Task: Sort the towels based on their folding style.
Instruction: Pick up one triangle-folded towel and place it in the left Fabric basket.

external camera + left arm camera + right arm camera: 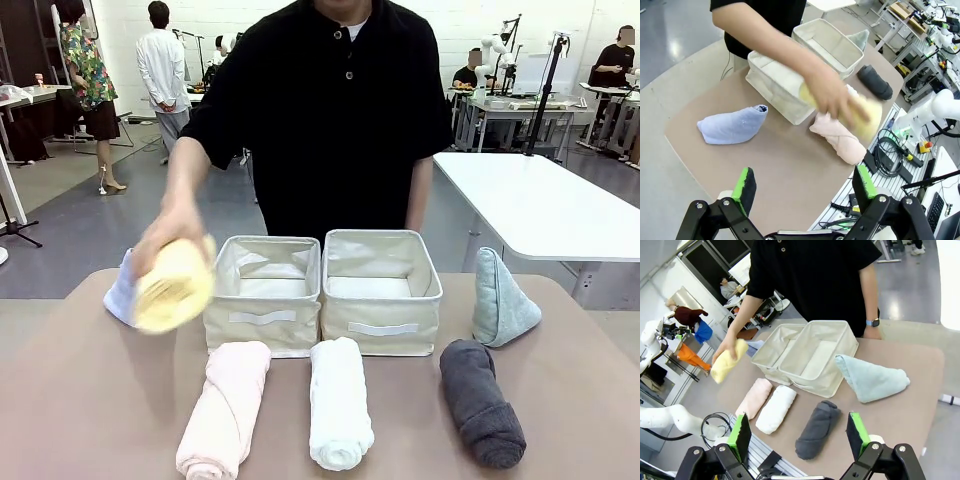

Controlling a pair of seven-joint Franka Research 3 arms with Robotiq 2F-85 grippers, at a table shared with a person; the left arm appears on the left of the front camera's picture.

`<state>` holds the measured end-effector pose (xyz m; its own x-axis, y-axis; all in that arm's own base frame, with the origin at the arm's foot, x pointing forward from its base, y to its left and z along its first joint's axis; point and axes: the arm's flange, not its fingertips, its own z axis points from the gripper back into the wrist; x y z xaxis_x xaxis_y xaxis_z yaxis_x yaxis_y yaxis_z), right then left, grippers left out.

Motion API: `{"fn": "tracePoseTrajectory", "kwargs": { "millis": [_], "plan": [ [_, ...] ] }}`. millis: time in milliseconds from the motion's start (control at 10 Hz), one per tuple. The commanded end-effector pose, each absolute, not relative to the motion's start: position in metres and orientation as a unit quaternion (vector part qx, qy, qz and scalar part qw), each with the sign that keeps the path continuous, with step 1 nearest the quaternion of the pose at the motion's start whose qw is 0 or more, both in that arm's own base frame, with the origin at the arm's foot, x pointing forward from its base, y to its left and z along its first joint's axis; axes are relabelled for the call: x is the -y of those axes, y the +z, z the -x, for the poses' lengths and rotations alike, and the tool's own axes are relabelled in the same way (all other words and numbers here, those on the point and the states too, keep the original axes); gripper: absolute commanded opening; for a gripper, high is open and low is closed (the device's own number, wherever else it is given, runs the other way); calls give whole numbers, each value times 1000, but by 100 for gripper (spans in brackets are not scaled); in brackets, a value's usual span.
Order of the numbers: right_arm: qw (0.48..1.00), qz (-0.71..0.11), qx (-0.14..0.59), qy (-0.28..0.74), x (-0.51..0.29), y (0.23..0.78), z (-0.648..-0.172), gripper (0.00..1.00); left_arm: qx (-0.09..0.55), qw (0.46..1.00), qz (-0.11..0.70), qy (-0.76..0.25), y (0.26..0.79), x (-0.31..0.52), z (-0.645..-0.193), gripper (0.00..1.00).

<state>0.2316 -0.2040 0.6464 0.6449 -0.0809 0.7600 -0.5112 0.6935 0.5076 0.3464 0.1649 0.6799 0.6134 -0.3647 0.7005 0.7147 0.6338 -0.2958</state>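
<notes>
The person's hand holds the rolled yellow towel in the air left of the left bin; the same yellow towel hangs above the table in the right wrist view. The periwinkle cone towel lies on the table behind it. Pale pink, white and dark grey rolls lie in a row in front of the bins. The mint cone towel stands at the right. My left gripper and right gripper are open, high above the table, holding nothing.
Two cream fabric bins stand side by side at the table's middle, both with nothing inside. The person stands at the far edge, the other hand resting behind the right bin. A white table stands at the back right.
</notes>
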Motion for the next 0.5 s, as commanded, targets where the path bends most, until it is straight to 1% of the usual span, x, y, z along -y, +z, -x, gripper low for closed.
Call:
{"fn": "tracePoseTrajectory", "kwargs": {
  "millis": [0,100,200,300,400],
  "plan": [
    [828,-370,400,130,205,646,-233,100,307,850,288,-318,681,-166,-346,100],
    [828,-370,400,130,205,646,-233,100,305,851,287,-317,680,-165,-346,100],
    [828,-370,400,130,205,646,-233,100,256,897,209,-292,675,-133,-362,100],
    [828,-370,400,130,205,646,-233,100,194,929,143,-280,669,-98,-376,100],
    [828,-370,400,130,205,646,-233,100,145,942,103,-284,667,-69,-389,100]
  ]
}}
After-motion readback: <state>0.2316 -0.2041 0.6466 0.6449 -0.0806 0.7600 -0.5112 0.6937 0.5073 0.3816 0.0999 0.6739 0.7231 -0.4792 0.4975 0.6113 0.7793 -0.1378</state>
